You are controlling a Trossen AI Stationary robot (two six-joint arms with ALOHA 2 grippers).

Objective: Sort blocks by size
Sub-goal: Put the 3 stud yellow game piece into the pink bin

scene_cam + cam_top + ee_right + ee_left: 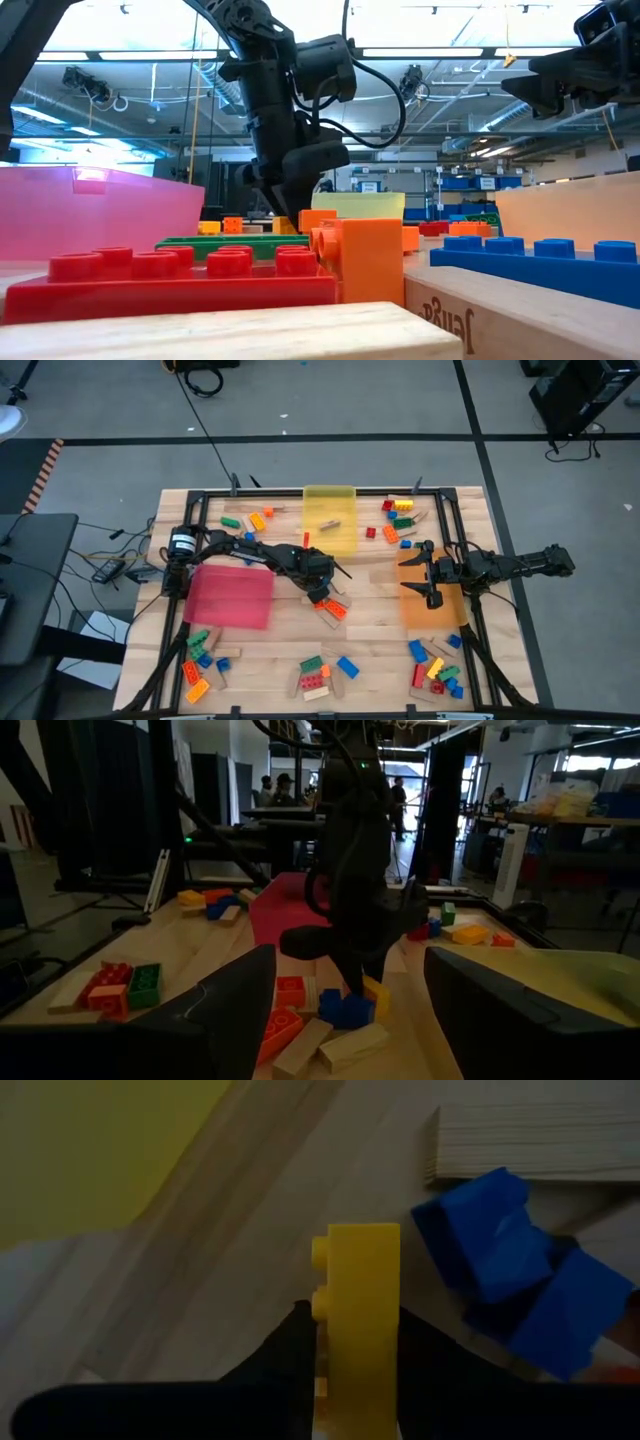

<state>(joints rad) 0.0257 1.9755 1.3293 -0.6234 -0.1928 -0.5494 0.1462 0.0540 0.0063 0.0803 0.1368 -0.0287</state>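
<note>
While the left arm reaches down at the middle of the pale wooden tabletop (280, 645), its left claw (355, 1380) is clamped on a small yellow studded plastic brick (358, 1295), one dark finger (285, 1350) pressed against each side of it (the studs face sideways). The brick sits low over the wood, just beside two blue studded bricks (520, 1280) and the end of a plain tan wooden block (540, 1140). From above, this claw shows near an orange studded brick (336, 609) and another tan wooden block, between the flat pink-red tray (228, 596) and the flat orange tray (432, 610). The right wrist view shows the same claw from across the tabletop, with the yellow brick at its tip above the blue ones.

The right claw (432, 572) hangs over the orange tray near the tabletop's right edge, its fingers (225, 1010) spread wide apart and holding nothing.

A flat yellow tray (330, 518) lies at the far middle, with a tan block on it. The rest of the bricks lie in loose clusters: red, green, yellow and blue ones at the far right corner, a green and orange few at the far left, and mixed heaps along the near edge at left, centre and right. In the low view, a long red studded brick (170, 275) and a long blue studded brick (540, 262) lie closest to the camera, with an orange one standing between them.
</note>
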